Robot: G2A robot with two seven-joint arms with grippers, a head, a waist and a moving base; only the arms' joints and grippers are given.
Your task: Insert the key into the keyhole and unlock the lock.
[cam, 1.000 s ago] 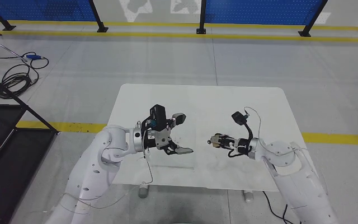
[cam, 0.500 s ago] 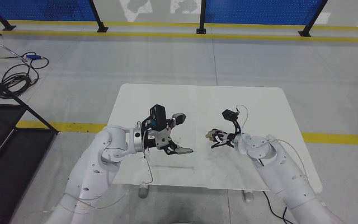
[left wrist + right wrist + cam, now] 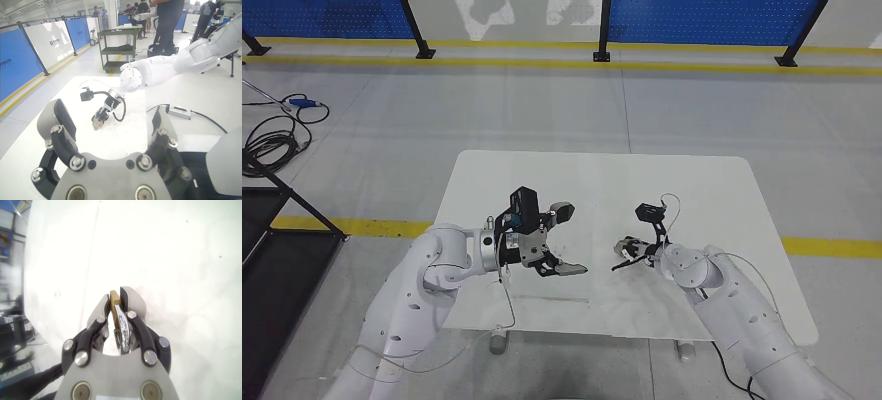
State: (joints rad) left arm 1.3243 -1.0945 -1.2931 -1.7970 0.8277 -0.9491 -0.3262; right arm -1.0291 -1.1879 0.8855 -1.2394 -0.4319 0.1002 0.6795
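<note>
Lock (image 3: pixel 114 303), brass block, chrome shackle (image 3: pixel 122 330), pinched in ribbed right claw (image 3: pixel 114 293)

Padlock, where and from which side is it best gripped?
Grip the padlock by the flat faces of its brass body, coming from the shackle end, as the right gripper does. Flat parallel sides suit the jaws, and the body's far end is probably left free.

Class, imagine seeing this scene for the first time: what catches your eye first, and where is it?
The right gripper, near the middle of the white table, is clamped on a small brass padlock. Facing it, the left gripper hangs wide open and empty above the table.
</note>
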